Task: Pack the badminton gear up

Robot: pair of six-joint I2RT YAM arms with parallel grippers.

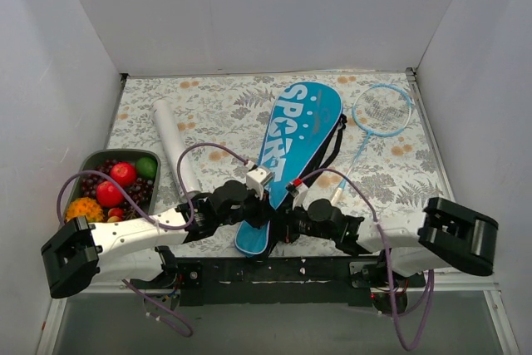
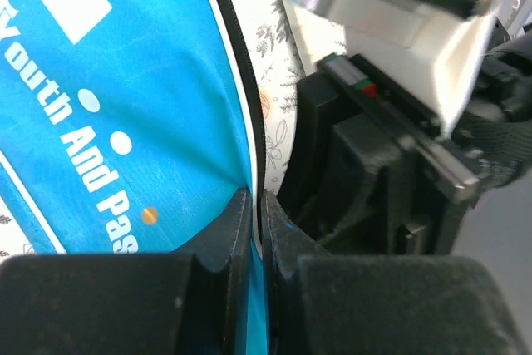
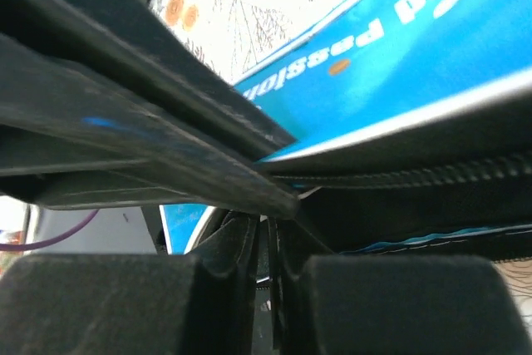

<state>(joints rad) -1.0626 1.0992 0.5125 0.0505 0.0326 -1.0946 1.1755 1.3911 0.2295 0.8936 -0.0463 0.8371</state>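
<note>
The long blue cover (image 1: 293, 143) lettered "SPORT" lies slantwise in the middle of the table. My left gripper (image 1: 252, 208) is shut on the cover's blue edge near its narrow near end; the left wrist view shows the fabric (image 2: 125, 89) pinched between the jaws (image 2: 258, 205). My right gripper (image 1: 284, 220) is shut on the cover's black zipped edge (image 3: 391, 179) at the jaws (image 3: 266, 234). One light-blue racket (image 1: 381, 110) lies to the right of the cover. The white tube (image 1: 174, 145) lies to the left. A second racket and the shuttlecocks are out of view.
A dark tray (image 1: 90, 158) of colourful fruit stands at the near left, beside the left arm. The cover's black strap (image 1: 337, 140) loops out on its right side. White walls close in the floral table on three sides.
</note>
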